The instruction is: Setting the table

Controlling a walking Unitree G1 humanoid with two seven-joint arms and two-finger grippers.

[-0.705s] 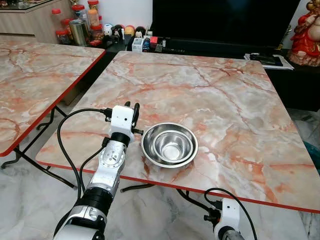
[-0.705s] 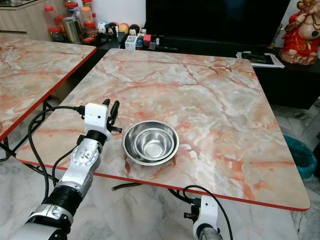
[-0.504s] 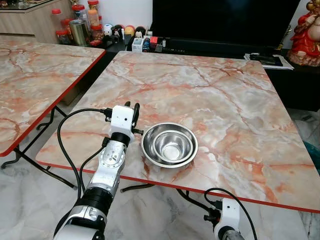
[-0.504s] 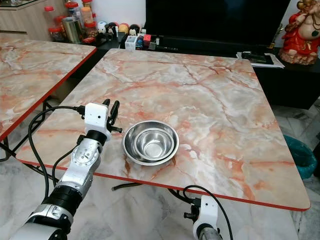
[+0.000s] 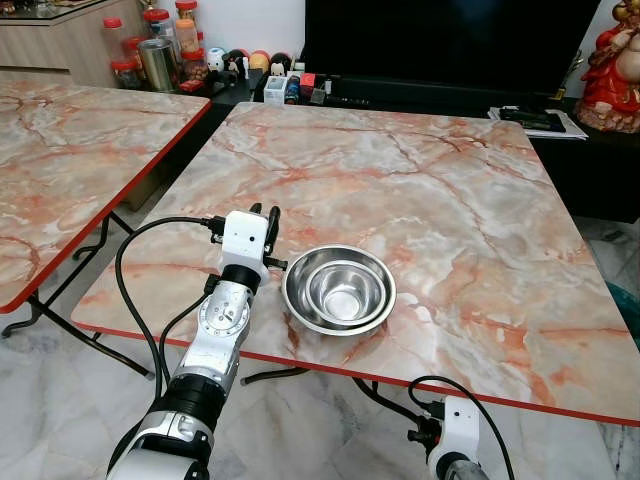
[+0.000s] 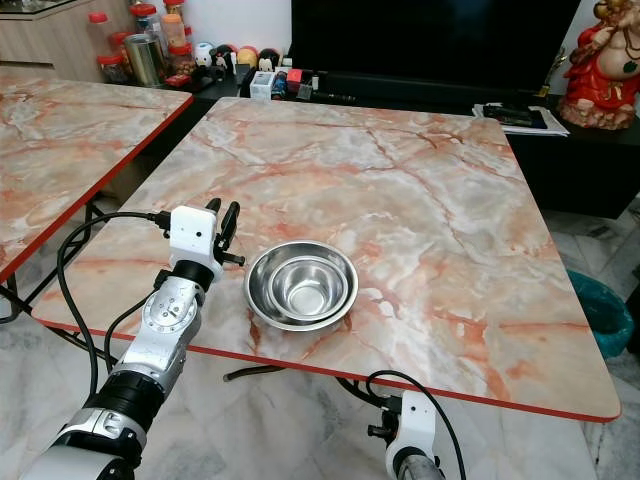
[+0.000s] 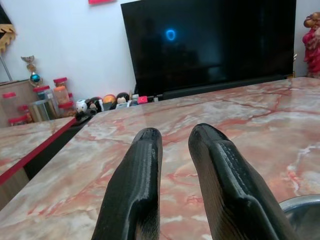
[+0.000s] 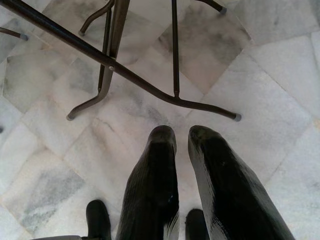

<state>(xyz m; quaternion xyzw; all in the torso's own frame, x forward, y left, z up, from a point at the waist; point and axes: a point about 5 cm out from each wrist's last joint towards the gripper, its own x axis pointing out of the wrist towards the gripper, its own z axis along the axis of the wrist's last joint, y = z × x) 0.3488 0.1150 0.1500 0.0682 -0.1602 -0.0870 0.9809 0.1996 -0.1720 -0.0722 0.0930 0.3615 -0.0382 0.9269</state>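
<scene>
Your steel bowls [image 5: 339, 289], a smaller one nested inside a larger, sit on the marble table [image 5: 430, 190] close to its near edge, at about 7 o'clock from the table's middle. That reads as a first place setting laid within easy reach of the edge, so I'd judge the table-setting barely begun, with the rest of the top still bare.

Your left gripper [image 5: 264, 218] is held well above the tabletop just beside the bowls, at their 9 o'clock, apart from the rim. Its two black fingers [image 7: 135, 190] lie nearly together with only a narrow slit between them, and they hold nothing; the bowl's rim just shows beside them in the wrist view.

Your right gripper [image 8: 182, 150] hangs idle below the table's edge, pointing at the tiled floor [image 8: 280, 90] and the table's black legs [image 8: 115, 50]. Its fingers are likewise nearly closed and empty.

At 12 o'clock beyond the table stands a dark television [image 5: 450, 40]; a second marble table [image 5: 70, 150] lies at 10 o'clock.
</scene>
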